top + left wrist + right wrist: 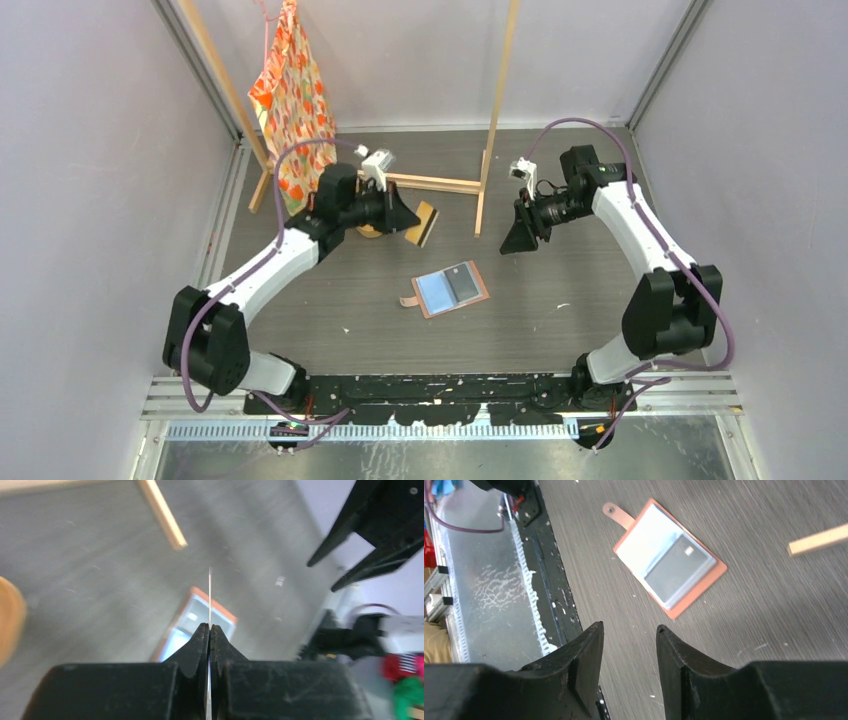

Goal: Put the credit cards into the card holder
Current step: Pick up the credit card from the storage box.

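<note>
Card holder (450, 288) lies open, pockets up, on the table (560, 330) in the overhead view. Its long axis slants from the snap tab (408, 301) at its lower left end up toward the right. Up and to the left of the holder, the left gripper (410, 215) is clamped on a tan credit card (425, 224), which tilts down toward the holder. Up and to the right of the holder hangs the right gripper (520, 235), about as far off, carrying nothing.

Left wrist view: the left gripper (210, 630) has its jaws pressed together on the credit card (209, 600), seen edge-on as a thin bright line pointing away from the camera. The card holder (222, 612), blurred, lies on the table straight beyond that edge, so the card appears aimed at it. To judge by the overhead view, the card's long edge runs roughly across the holder's length, not along it.

Right wrist view: the right gripper (629, 630) shows its jaws partly apart with nothing between them. The card holder (669, 557) lies ahead of the jaws, with a gap of bare table between. Its snap tab (616, 514) points up and left. A grey card (679, 562) already fills the pocket farther from the tab. The pocket nearer the tab looks pale, and whether it holds a card I cannot tell.
</note>
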You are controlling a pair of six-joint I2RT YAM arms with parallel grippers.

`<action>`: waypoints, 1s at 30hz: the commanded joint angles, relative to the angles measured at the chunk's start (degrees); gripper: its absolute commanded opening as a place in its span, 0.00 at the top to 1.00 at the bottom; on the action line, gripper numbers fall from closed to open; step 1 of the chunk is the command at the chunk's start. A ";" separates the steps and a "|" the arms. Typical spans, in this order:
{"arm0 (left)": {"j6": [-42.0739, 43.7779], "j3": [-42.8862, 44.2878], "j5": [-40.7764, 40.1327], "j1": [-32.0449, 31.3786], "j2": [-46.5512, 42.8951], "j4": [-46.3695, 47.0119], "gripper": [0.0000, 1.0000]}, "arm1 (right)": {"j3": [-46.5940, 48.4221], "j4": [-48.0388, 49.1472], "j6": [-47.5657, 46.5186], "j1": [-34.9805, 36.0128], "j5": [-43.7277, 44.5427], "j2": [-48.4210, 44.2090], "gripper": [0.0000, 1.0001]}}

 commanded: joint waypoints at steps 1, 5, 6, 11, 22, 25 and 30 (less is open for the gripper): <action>-32.83 -14.44 17.83 1.02 -2.87 32.69 0.99 | -3.42 8.97 10.24 0.67 -7.49 -6.64 0.51; -47.04 -25.12 16.33 -0.66 -5.32 49.33 0.99 | -8.41 19.46 21.66 1.23 -12.24 -11.21 0.50; -47.93 -26.85 15.09 -1.38 -6.61 49.62 0.99 | -9.92 22.73 25.35 1.33 -12.91 -12.09 0.49; -47.62 -34.90 2.75 -6.32 -15.62 44.95 1.00 | -17.85 39.28 41.19 1.25 -13.27 -14.57 0.48; -52.26 -45.11 -9.62 -10.74 -9.96 56.32 0.99 | -20.88 45.80 50.84 6.25 -1.34 -3.03 0.61; -52.63 -44.89 -9.74 -10.84 -4.62 61.64 0.99 | -15.60 35.89 43.20 8.38 2.19 2.45 0.67; -54.54 -45.62 -11.86 -10.84 5.19 69.60 1.00 | -11.53 27.74 36.05 8.97 8.52 8.52 0.69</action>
